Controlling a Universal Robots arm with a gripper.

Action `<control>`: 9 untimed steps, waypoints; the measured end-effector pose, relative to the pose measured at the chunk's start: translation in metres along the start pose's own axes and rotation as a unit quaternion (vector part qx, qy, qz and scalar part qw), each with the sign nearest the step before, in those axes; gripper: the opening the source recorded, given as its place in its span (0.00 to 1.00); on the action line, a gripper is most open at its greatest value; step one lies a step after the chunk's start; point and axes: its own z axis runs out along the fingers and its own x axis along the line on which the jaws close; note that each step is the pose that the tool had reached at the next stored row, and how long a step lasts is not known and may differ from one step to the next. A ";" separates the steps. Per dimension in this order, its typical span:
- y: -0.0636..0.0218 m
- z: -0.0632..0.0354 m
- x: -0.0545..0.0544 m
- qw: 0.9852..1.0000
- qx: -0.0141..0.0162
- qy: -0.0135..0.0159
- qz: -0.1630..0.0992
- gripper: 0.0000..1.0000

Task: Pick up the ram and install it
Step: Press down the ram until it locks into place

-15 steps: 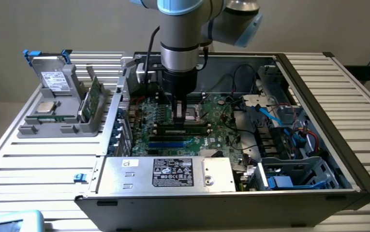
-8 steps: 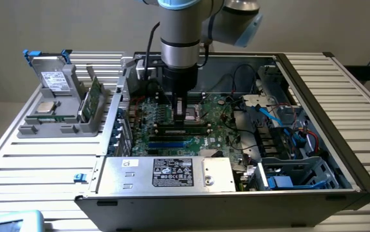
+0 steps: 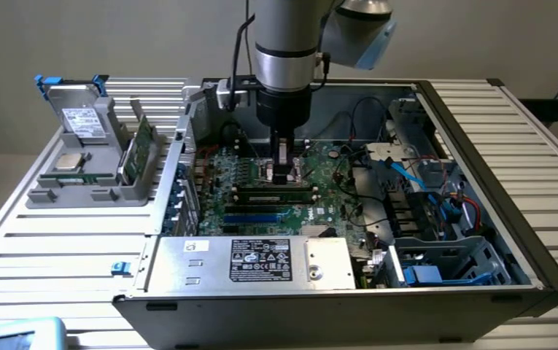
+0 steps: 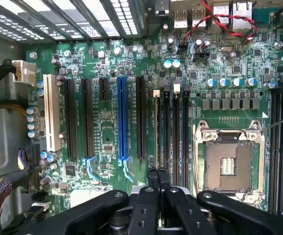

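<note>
I've got the gripper (image 3: 281, 173) down inside the open case, fingers closed. In the wrist view they look pinched on the top edge of the ram (image 4: 157, 132), which stands edge-on in its slot on the motherboard (image 4: 107, 127).

In the exterior view the ram (image 3: 276, 194) sits just under the fingertips. It's a light, stiff, thin board, but I'd call it fragile. Hold it by the bare long edge near the middle, never by the chips, and keep it dead upright, since any tilt will probably bind it in the slot.

Room is tight. The empty memory slots (image 4: 175, 132) are just beside it, the processor socket (image 4: 228, 164) is near, and the cables (image 3: 357, 157) and case wall (image 3: 473, 138) crowd one side. Straight up is the only clear way out.
</note>
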 end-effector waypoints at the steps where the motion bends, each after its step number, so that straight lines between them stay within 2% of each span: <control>1: 0.0000 0.0000 0.000 1.000 0.000 0.000 0.000 0.11; 9: 0.0000 0.0000 0.000 1.000 0.000 0.000 0.000 0.11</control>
